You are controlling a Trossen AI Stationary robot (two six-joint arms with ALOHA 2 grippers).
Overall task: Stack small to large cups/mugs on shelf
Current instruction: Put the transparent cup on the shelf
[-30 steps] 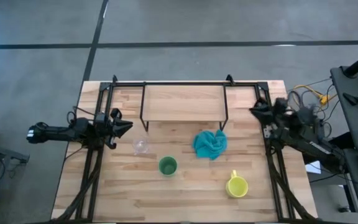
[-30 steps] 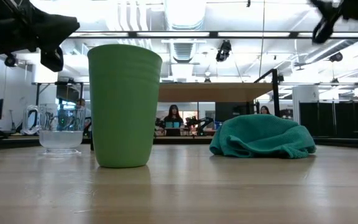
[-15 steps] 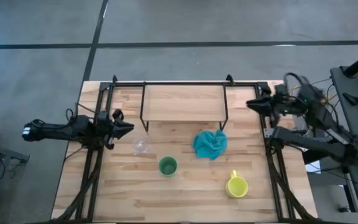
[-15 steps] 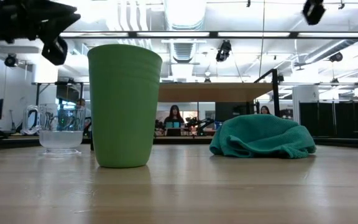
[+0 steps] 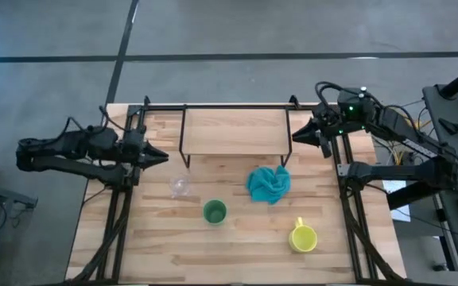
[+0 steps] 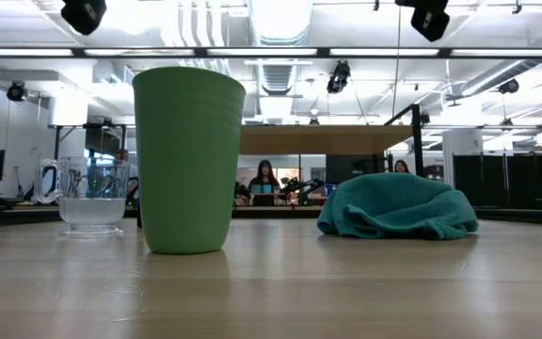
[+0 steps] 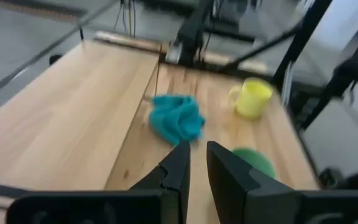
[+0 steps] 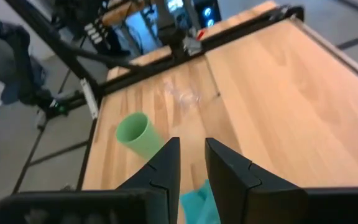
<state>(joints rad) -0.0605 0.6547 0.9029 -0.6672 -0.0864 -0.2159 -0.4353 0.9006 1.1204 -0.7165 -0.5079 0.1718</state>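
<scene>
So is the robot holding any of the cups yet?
No, nothing is held. The left gripper and right gripper hang empty above the table, fingers nearly together, clear of the glass cup, green cup and yellow mug.

A robotics lab is shown: exposed ceiling ducts, strip lighting, black partitions, and a seated person are seen behind the counter.

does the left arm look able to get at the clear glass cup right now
Probably yes. The left hand hangs just beside the clear glass cup with bare table between them. The green cup and teal cloth sit farther off, and the shelf is off to the side.
</scene>
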